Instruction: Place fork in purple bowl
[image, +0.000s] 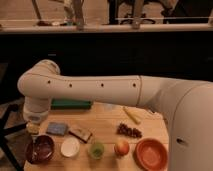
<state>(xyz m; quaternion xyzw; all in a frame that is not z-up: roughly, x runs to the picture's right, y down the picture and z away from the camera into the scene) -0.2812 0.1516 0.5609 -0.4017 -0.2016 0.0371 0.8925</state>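
The purple bowl (41, 149) sits at the front left corner of the wooden table (107, 122). My gripper (33, 130) hangs from the white arm (90, 89) well above the bowl's back left rim, pointing down. I cannot make out the fork; it may be hidden at the gripper or inside the bowl.
Along the front of the table, left to right, stand a white bowl (70, 147), a green cup (96, 149), an apple (121, 147) and an orange-red bowl (151, 153). Behind them lie a blue sponge (57, 128), a brown bar (80, 133), grapes (129, 131), a banana (132, 115) and a green object (71, 104).
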